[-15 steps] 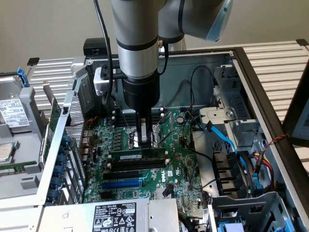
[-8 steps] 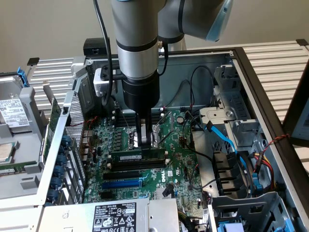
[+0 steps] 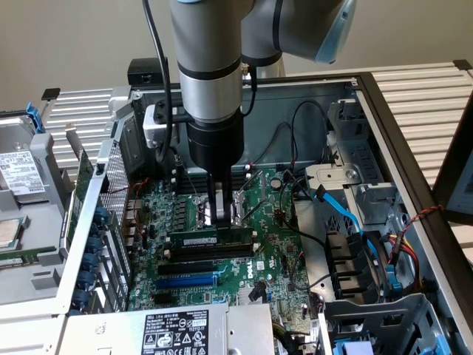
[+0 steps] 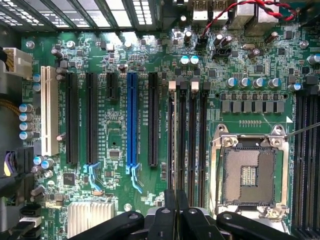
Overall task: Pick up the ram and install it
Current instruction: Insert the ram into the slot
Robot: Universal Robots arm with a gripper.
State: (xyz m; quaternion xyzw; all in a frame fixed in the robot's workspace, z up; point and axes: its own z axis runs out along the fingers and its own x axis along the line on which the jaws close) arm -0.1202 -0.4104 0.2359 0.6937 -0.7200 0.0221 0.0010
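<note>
A plain beige wall (image 3: 66, 37) stands behind the scene, evenly lit. Below it lies a worktop of pale ribbed slats (image 3: 425, 92) (the ribs run side to side), seen toward both sides of the exterior view. A dark-framed panel (image 3: 457, 174) stands at that view's right edge. The light is soft and diffuse.
</note>
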